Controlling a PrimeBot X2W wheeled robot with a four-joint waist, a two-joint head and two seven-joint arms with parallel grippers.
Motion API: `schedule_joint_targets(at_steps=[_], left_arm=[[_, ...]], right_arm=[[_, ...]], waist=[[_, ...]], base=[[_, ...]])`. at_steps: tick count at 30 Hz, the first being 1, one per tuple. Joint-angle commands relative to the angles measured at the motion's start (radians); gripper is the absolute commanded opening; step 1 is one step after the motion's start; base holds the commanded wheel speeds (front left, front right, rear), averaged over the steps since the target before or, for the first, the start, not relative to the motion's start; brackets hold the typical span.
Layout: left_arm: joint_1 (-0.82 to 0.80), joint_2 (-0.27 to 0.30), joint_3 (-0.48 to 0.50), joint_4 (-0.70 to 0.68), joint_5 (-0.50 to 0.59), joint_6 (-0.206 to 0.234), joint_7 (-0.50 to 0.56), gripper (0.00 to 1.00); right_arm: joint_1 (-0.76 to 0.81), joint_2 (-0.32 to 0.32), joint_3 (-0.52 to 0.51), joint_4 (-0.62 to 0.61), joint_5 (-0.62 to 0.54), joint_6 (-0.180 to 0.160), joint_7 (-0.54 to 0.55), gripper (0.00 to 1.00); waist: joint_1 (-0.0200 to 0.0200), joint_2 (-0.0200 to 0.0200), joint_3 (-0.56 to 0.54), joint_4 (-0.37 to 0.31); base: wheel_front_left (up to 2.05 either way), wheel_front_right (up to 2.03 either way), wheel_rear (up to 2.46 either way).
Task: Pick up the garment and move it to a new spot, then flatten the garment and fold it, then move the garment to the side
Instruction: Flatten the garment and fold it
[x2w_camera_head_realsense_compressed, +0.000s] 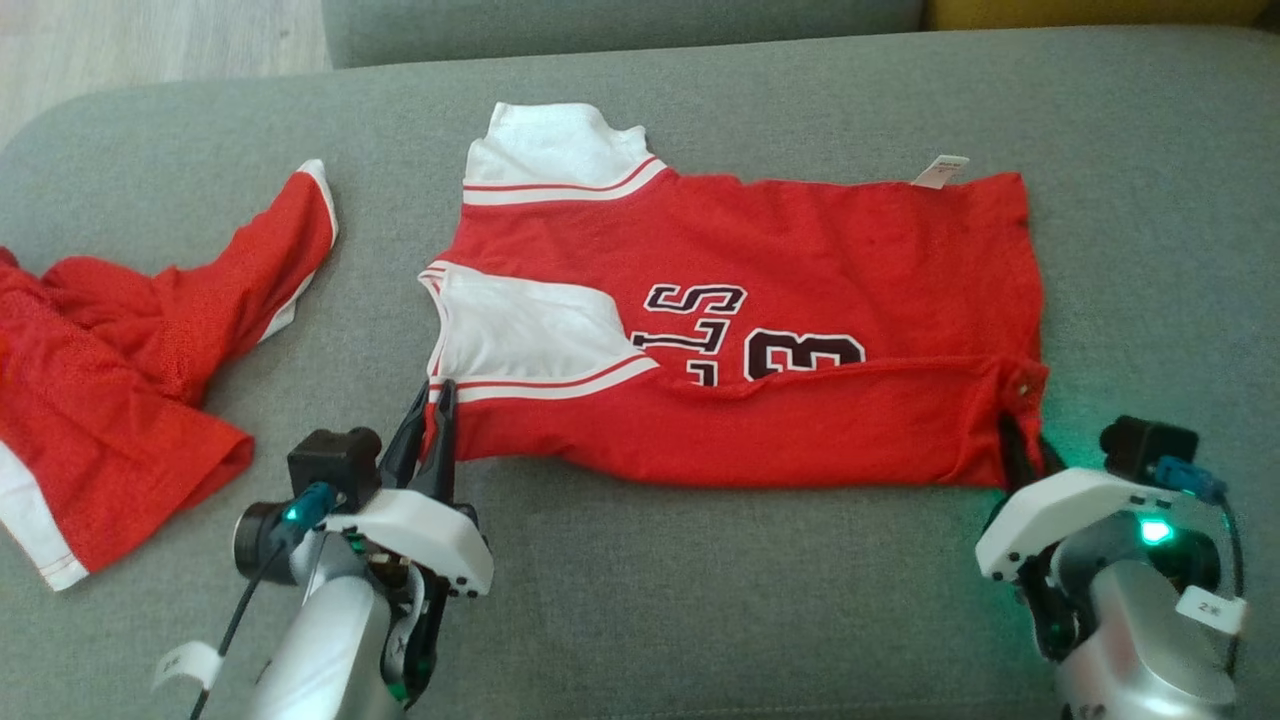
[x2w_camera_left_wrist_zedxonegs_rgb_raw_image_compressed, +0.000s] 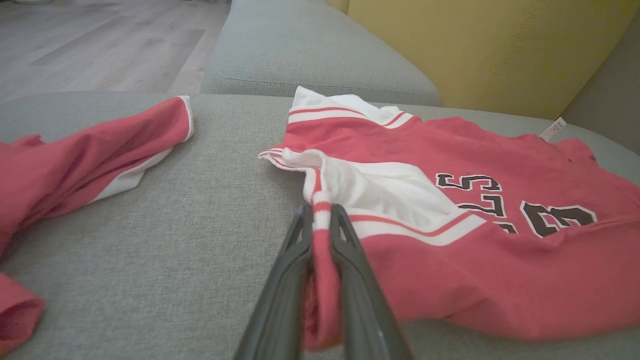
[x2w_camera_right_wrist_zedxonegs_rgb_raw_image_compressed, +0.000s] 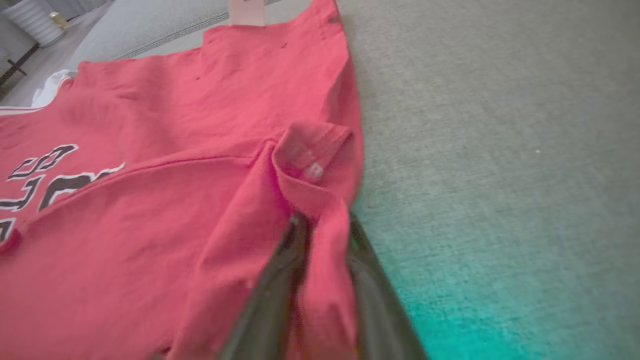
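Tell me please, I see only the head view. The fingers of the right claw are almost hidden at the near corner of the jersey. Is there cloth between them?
Observer: Yes. In the right wrist view, a fold from the hem of the jersey lies between the two fingers of the right claw. That picture is blurred, so I cannot tell if the pinch is complete.
Operator: And the left claw, does it really hold something?
Observer: Yes. In the left wrist view, the left claw is shut on the striped armhole edge. Red cloth is bunched between its fingers.
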Motion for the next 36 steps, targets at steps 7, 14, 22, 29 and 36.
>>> schedule_joint_targets(at_steps=[7,14,22,29,36], left_arm=[[-0.003,0.04,0.022,-0.006,0.014,0.007,-0.012,0.0],[0.055,0.067,0.014,0.01,0.01,0.008,0.0,0.0],[0.159,0.071,-0.012,-0.034,-0.004,0.009,0.04,0.0],[0.195,0.056,-0.039,-0.068,-0.008,0.01,0.046,0.0],[0.171,0.047,-0.027,-0.078,-0.023,0.012,0.013,1.0]], right_arm=[[-0.007,-0.004,0.023,-0.028,-0.058,-0.001,-0.006,0.0],[0.057,-0.062,0.022,-0.101,-0.057,-0.001,0.067,0.0],[0.192,-0.125,0.051,-0.244,0.004,-0.001,0.239,0.0],[0.281,-0.117,0.039,-0.38,0.03,-0.001,0.318,0.0],[0.302,-0.082,0.012,-0.506,-0.013,-0.001,0.257,1.0]], waist=[[-0.0002,0.0,-0.045,-0.011],[-0.0002,0.0,-0.12,-0.009],[-0.0002,0.0,-0.177,-0.005],[-0.0002,0.0,-0.179,-0.006],[-0.0002,0.0,-0.162,-0.021]], base=[[0.0,0.0,0.0],[0.0,0.0,0.0],[0.0,0.0,0.0],[0.0,0.0,0.0],[0.0,0.0,0.0]])
